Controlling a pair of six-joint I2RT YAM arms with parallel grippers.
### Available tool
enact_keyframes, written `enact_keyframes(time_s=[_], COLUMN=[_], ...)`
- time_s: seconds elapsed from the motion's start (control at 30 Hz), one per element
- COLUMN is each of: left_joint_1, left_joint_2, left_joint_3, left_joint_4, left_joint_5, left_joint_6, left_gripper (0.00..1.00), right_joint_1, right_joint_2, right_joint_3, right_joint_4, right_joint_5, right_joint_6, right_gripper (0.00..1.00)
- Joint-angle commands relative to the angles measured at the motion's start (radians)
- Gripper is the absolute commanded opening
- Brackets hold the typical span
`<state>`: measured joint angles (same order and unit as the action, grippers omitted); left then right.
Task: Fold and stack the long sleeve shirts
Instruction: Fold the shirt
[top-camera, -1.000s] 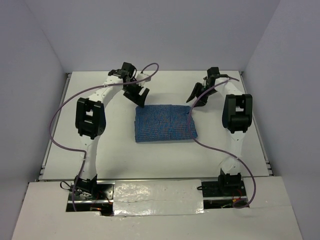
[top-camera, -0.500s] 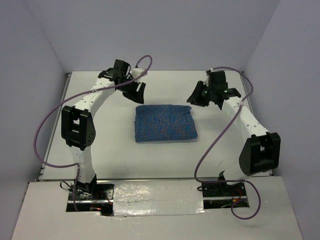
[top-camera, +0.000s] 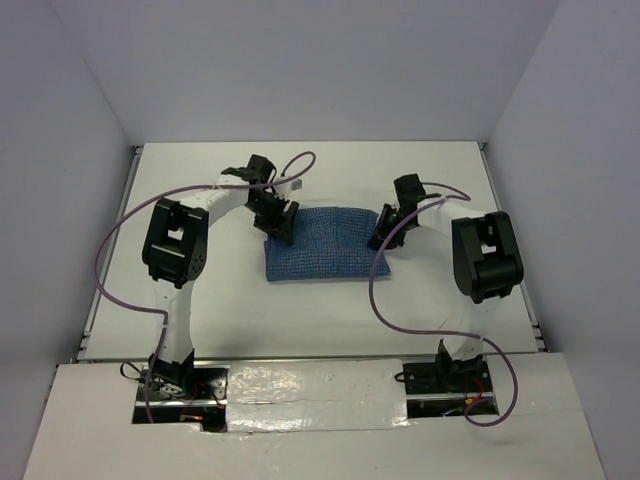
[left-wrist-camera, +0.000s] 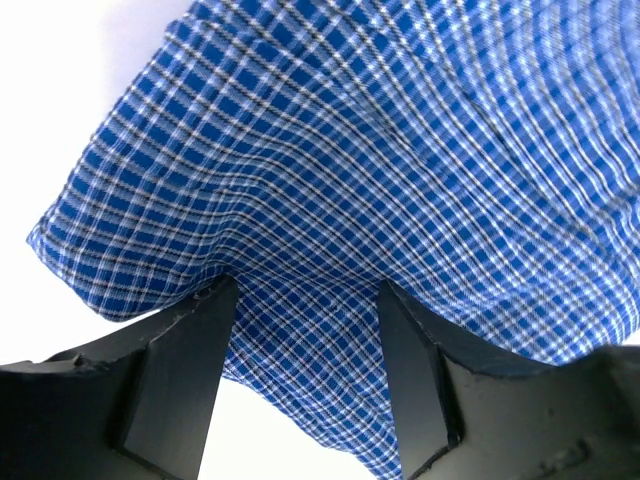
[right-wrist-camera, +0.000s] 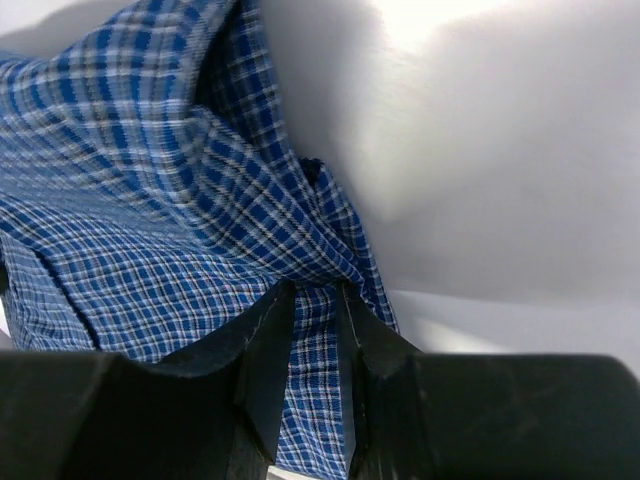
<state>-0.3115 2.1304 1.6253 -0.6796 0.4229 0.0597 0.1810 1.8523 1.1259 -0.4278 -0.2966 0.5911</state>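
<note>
Grippers are sitting at opposite ends of the folded blue checked shirt (top-camera: 325, 245), lying long-axis left-right on the desk (top-camera: 450, 175): the left gripper (left-wrist-camera: 305, 295) is straddling its far-left corner, fingers apart, while the right gripper (right-wrist-camera: 315, 292) is pinching its right edge.

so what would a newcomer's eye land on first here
The folded blue checked shirt in the middle of the white table stands out most. Both arms crowd it: the left tool sits open at its far left corner, and the right tool pinches its right edge.
</note>
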Motion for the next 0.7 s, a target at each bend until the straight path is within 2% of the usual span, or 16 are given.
enact_keyframes(time_s=[0.0, 0.17, 0.3, 0.4, 0.5, 0.63, 0.67], left_joint_1=[0.064, 0.222, 0.359, 0.428, 0.481, 0.541, 0.549], left_joint_2=[0.008, -0.038, -0.041, -0.059, -0.087, -0.119, -0.125], left_joint_3=[0.013, -0.045, -0.018, -0.008, -0.03, -0.05, -0.05], left_joint_4=[0.028, 0.063, 0.054, 0.032, 0.025, 0.038, 0.043], left_joint_5=[-0.102, -0.238, -0.276, -0.257, -0.242, -0.24, -0.236], left_joint_6=[-0.011, 0.054, 0.111, 0.108, 0.098, 0.107, 0.118], left_gripper=[0.71, 0.7, 0.7, 0.7, 0.7, 0.72, 0.78], right_joint_1=[0.11, 0.231, 0.259, 0.235, 0.186, 0.109, 0.072], right_joint_2=[0.065, 0.127, 0.16, 0.169, 0.154, 0.041, 0.01], right_joint_3=[0.086, 0.163, 0.268, 0.377, 0.488, 0.48, 0.459], right_joint_4=[0.057, 0.104, 0.119, 0.052, -0.041, -0.106, -0.108], right_joint_5=[-0.012, -0.103, -0.16, -0.122, -0.09, -0.03, -0.032], right_joint_6=[0.025, 0.121, 0.165, 0.127, 0.038, -0.077, -0.091], right_gripper=[0.31, 0.32, 0.43, 0.53, 0.59, 0.68, 0.69])
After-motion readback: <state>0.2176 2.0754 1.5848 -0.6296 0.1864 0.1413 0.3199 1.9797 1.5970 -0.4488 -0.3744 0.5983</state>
